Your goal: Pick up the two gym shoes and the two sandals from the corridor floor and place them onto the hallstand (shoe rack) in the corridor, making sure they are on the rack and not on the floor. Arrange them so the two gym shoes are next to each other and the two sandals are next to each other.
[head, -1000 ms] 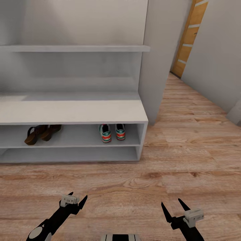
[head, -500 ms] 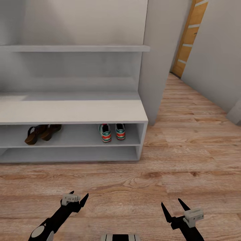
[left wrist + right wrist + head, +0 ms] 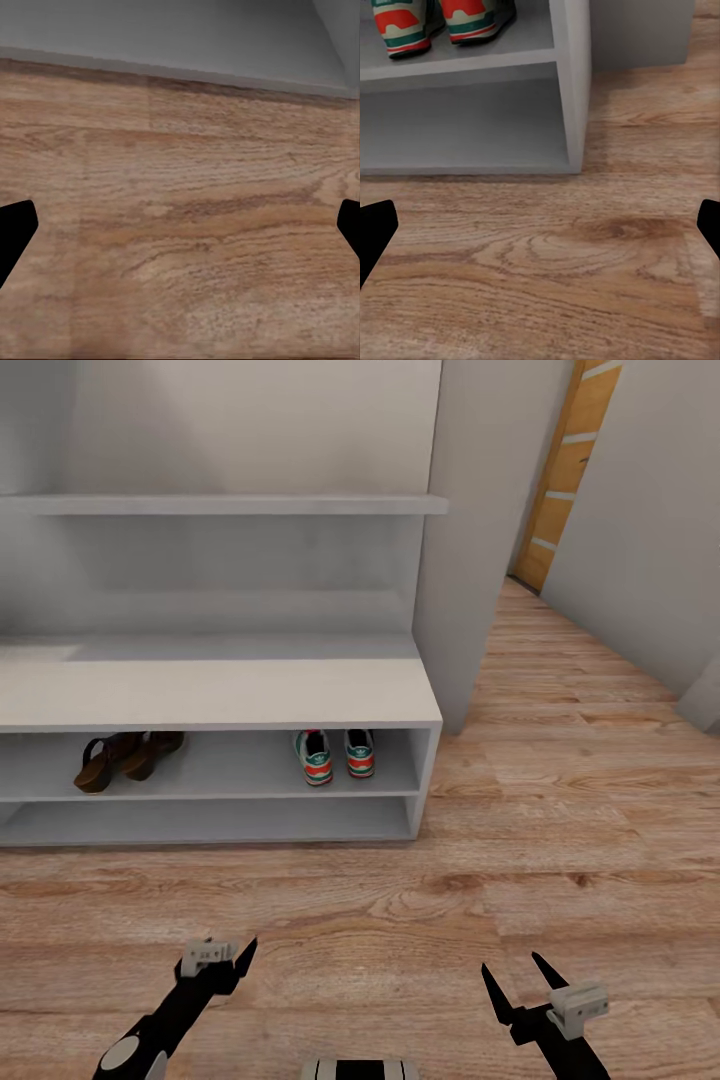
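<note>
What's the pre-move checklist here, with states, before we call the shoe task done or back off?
1. Two gym shoes on the hallstand, upper tier, side by side: ok.
2. Two sandals on the same tier, next to each other: ok, though their touching ends overlap, so exact contact cannot be told.
3. No shoe left on the visible corridor floor: ok; floor outside the views cannot be told.
4. Left gripper open and holding nothing: ok.
5. Right gripper open and holding nothing: ok.
6. Both grippers apart from the rack, over bare floor: ok.
</note>
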